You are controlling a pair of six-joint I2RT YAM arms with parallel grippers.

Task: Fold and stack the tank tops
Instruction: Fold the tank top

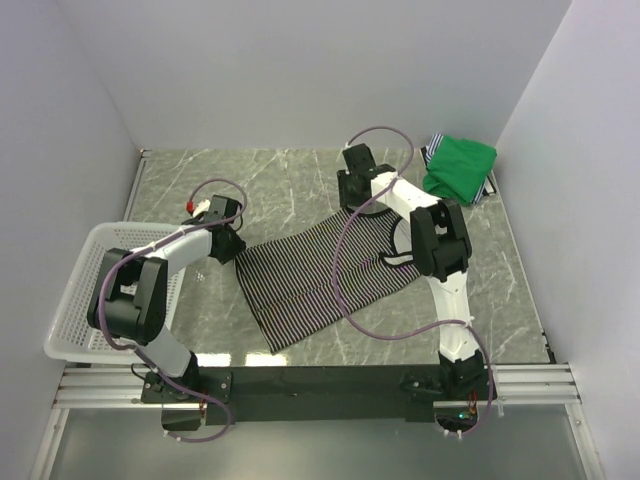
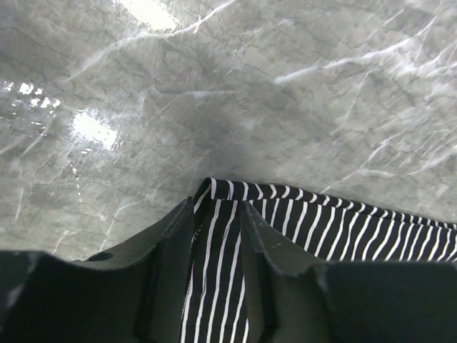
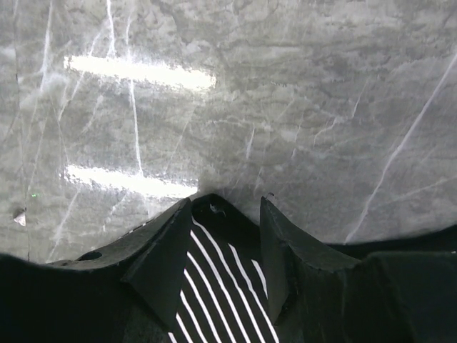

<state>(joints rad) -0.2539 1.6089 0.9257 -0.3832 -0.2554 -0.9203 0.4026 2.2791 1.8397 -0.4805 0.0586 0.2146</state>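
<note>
One tank top (image 1: 310,285) centre; other tank top (image 1: 460,168) far-right corner; basket (image 1: 75,300) left, near edge.

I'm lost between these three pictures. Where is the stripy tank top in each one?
Top view: the striped tank top lies spread mid-table, between the two arms.
Left wrist view: its corner at bottom centre and right, between the left gripper's fingers.
Right wrist view: a strip at bottom centre, between the right gripper's fingers.
Shared landmark: the grey marbled table around it in every view.
</note>
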